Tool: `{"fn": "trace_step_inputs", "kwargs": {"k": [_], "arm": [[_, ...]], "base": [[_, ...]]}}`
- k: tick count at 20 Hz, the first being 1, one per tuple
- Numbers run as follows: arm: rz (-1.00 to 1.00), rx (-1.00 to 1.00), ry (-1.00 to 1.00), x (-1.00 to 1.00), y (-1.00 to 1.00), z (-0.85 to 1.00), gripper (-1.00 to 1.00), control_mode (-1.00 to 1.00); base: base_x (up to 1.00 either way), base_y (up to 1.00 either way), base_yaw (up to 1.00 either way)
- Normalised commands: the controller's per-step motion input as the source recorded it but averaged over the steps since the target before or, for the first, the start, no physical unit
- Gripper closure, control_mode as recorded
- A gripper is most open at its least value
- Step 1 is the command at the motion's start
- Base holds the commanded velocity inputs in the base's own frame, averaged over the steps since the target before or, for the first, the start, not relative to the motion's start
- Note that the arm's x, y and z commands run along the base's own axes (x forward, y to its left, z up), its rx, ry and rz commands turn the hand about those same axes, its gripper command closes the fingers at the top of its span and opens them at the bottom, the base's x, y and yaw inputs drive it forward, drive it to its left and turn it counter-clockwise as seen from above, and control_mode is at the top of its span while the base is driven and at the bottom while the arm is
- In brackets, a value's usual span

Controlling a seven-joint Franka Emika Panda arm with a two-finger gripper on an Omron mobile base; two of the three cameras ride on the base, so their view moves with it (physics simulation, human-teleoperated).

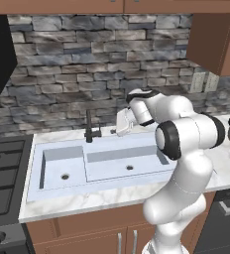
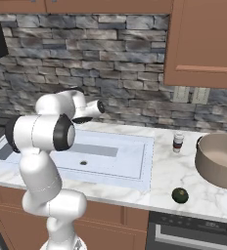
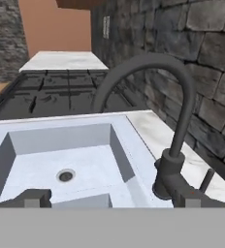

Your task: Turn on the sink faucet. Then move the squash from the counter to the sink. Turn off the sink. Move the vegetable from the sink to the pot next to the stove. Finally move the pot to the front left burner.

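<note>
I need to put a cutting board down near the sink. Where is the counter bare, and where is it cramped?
Bare marble lies between the sink rim and the squash, and along the counter front edge. It is crowded right of there, among the small jar, squash and pot, and behind the basin by the faucet.

No writing, label, brand, number or sign can be read anywhere in these pictures. The small jar (image 2: 178, 142) on the counter (image 2: 169, 171) carries a dark band, but it is too small to show any lettering.
</note>
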Motion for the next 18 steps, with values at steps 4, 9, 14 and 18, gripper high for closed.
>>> {"fn": "trace_step_inputs", "kwargs": {"k": [4, 9, 14, 18], "arm": [[0.08, 0.01, -0.07, 0.16, 0.08, -0.08, -1.00, -1.00], [0.09, 0.01, -0.04, 0.08, 0.07, -0.07, -1.00, -1.00], [0.08, 0.00, 0.00, 0.21, 0.07, -0.07, -1.00, -1.00], [0.06, 0.00, 0.00, 0.24, 0.05, -0.03, -1.00, -1.00]], "base": [[0.00, 0.00, 0.00], [0.00, 0.00, 0.00], [0.00, 0.00, 0.00], [0.00, 0.00, 0.00]]}}
